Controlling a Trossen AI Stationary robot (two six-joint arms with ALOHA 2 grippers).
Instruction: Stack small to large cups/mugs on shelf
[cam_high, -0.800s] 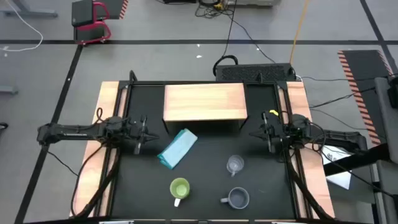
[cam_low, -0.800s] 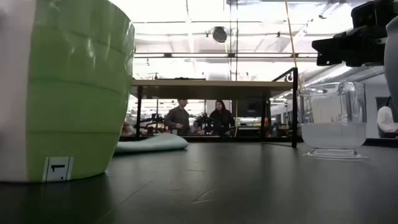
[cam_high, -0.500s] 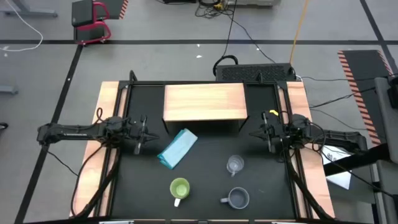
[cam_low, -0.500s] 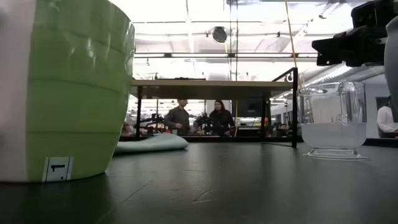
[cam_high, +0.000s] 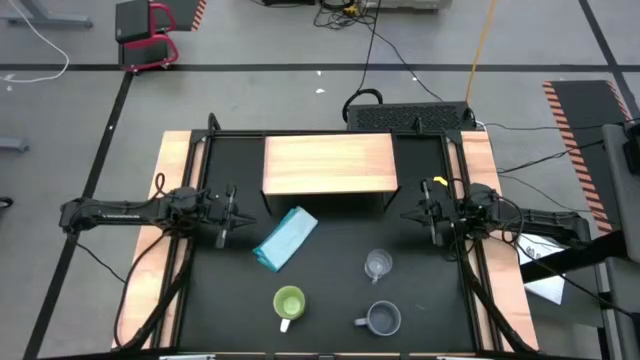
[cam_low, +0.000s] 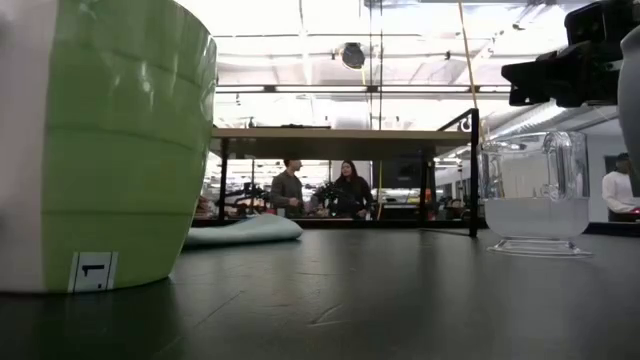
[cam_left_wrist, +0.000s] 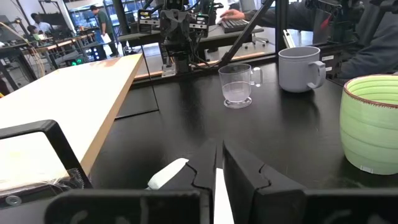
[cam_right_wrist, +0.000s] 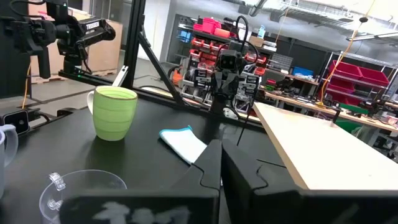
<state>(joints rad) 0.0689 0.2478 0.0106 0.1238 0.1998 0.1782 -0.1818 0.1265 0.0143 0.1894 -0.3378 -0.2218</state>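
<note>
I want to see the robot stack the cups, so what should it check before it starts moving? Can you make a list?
1. Shelf top is bare, ready for cups: ok.
2. Glass cup, grey-blue mug and green mug all stand upright on the table, apart from each other: ok.
3. Left gripper holds nothing, fingers shut: ok, but it must open before a grab.
4. Right gripper holds nothing, fingers shut: same.
5. Blue cloth lies between the shelf and the green mug, maybe in the left arm's way: not ok.
6. Anything inside the cups: cannot tell.
</note>
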